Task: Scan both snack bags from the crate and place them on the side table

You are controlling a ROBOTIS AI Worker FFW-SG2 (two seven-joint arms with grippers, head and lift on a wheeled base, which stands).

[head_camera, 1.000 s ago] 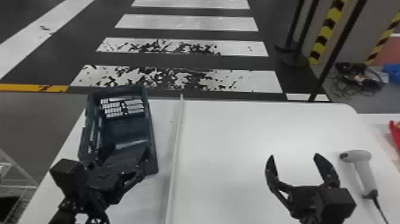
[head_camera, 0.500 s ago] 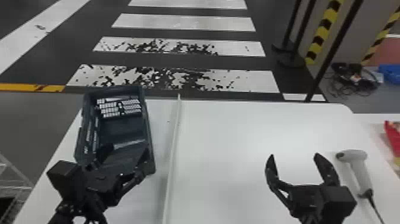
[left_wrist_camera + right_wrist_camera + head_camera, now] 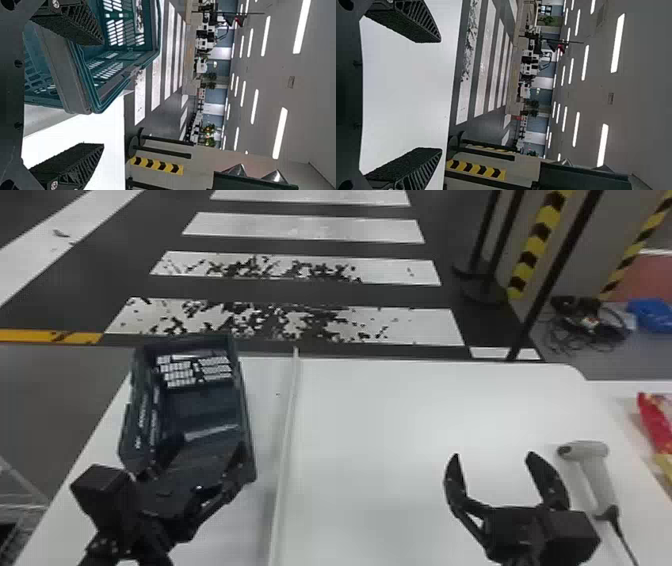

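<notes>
Scanner [image 3: 597, 477] and snack bag [image 3: 657, 425] have slid left in frame, bag at right edge: likely light, crushable, best pinched by its seam. Left gripper [image 3: 104, 94] and right gripper [image 3: 494, 455] gape empty.

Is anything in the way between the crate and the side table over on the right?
Yes, in the head view. A white strip runs just right of the crate. Beyond it, the right gripper hangs over the table, and the scanner lies near the side table.
</notes>
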